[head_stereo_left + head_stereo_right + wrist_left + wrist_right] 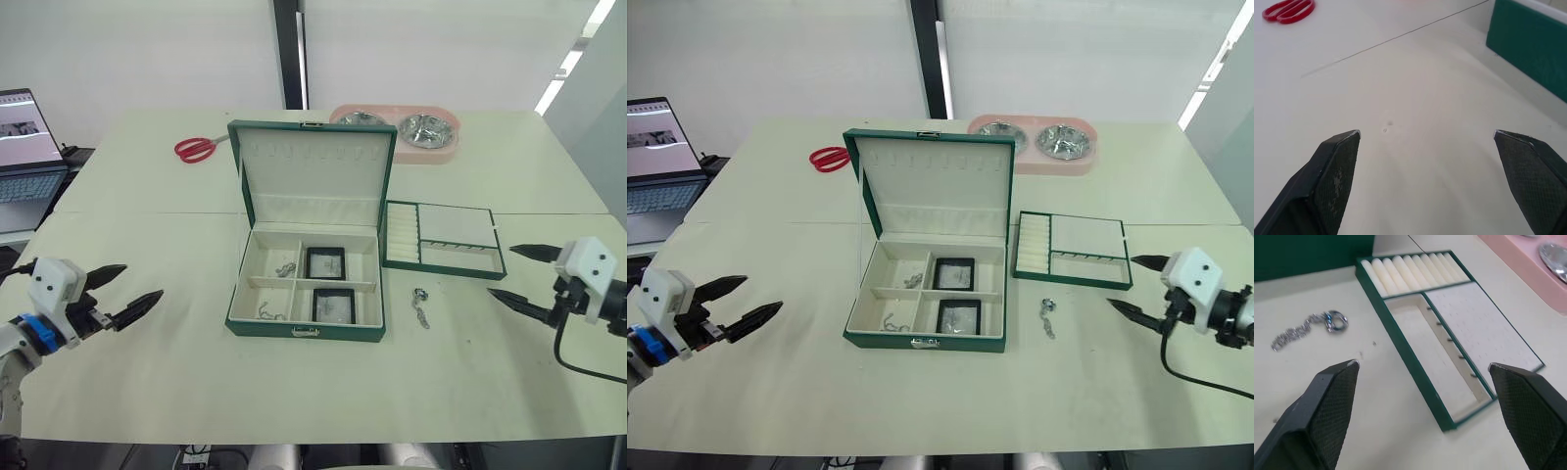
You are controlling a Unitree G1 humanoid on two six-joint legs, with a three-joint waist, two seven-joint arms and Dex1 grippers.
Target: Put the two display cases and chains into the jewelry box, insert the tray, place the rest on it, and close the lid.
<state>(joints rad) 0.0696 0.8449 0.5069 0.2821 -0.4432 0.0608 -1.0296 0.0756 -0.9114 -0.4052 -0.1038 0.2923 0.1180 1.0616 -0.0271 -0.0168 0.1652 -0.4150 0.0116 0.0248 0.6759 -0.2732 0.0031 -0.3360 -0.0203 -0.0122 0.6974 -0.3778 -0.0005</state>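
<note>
While the left gripper [127,287] hovers over bare tabletop at the left side of the table [147,372], its two black fingers are spread wide and hold nothing. Farther back on that side lie red-handled scissors [199,149], and a laptop [24,147] sits beyond the table's left edge. At the middle stands the jewelry box [305,331], its lid [313,162] raised upright with a row of small hooks along the cream inside. Both display cases [325,262] rest in the box's two right-hand compartments, one behind the other, and a thin silver chain lies in each of the two left-hand compartments: one in the rear [285,267], one in the front [271,314]. Behind the lid, to the right, sits a pink double pet bowl [411,130]. Just right of the box, another chain [422,305] with a ring at one end lies loose on the table, in front of the tray [443,238], which rests flat beside the box. At the far right the right gripper [511,272] hangs near the tray's right end, fingers parted wide and empty.
</note>
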